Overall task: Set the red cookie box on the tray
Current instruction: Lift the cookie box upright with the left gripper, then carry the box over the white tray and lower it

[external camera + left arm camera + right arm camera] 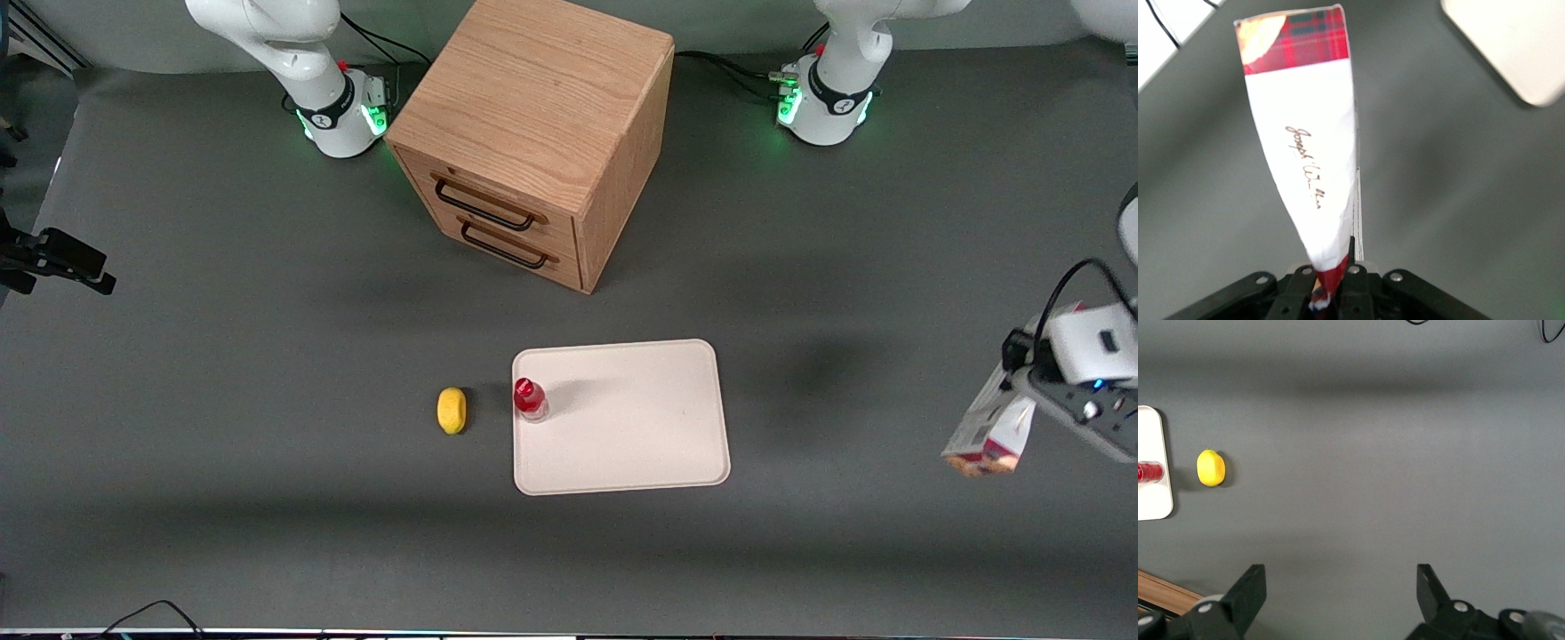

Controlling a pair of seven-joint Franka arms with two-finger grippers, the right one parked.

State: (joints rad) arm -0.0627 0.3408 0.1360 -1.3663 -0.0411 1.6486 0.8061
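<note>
The end effector (pixel 1333 283) pinches one end of the red cookie box (pixel 1308 140), and the wrist camera shows the box hanging away from the fingers (pixel 1350 280), white panel outward, tartan at the free end. Gripping it by one end leaves the full length clear below, which looks handy for laying it down flat.

In the front view the end effector (pixel 1036 391) hangs above the tabletop (pixel 267 356) at the working arm's end, with the red cookie box (pixel 991 431) tilted beneath it and lifted clear of the surface, well apart from its target. So this reads as the carry phase: grasped, raised, not yet over the goal.

Nearest the front camera among the things at the middle is the tray (pixel 640 444), lying flat. A red-capped bottle (pixel 530 398) stands on the tray at its edge toward the parked arm's end, leaving most of the tray bare, so I would expect the box to go onto that open part. Just beside the bottle, off the tray, sits a yellow lemon (pixel 452 410).

Farther from the camera stands the wooden drawer cabinet (pixel 533 133), both drawers closed, out of the likely path.
</note>
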